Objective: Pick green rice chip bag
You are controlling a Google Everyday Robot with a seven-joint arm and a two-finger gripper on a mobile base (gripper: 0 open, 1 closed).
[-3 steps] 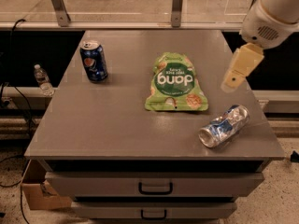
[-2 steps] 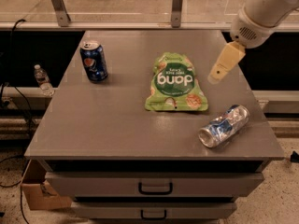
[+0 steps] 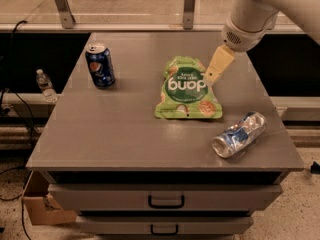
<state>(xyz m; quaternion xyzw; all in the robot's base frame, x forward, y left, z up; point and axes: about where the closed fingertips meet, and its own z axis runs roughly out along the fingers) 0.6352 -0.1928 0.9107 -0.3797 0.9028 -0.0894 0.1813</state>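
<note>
On the grey desk [image 3: 125, 134], mid-top, your flat light-green rice chip bag [image 3: 187, 91], clear of every edge, tan tool [image 3: 211, 78] over its far corner, grip state you cannot tell, upright blue soda can [image 3: 100, 65] well apart, crushed silver-blue can [image 3: 239, 134] near the front edge.

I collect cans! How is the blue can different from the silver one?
The blue soda can stands upright; the crushed can lies on its side. The blue soda can looks smooth; the crushed can is dented. Both sit on the table. The gripper hangs by the green rice chip bag's right edge.
</note>
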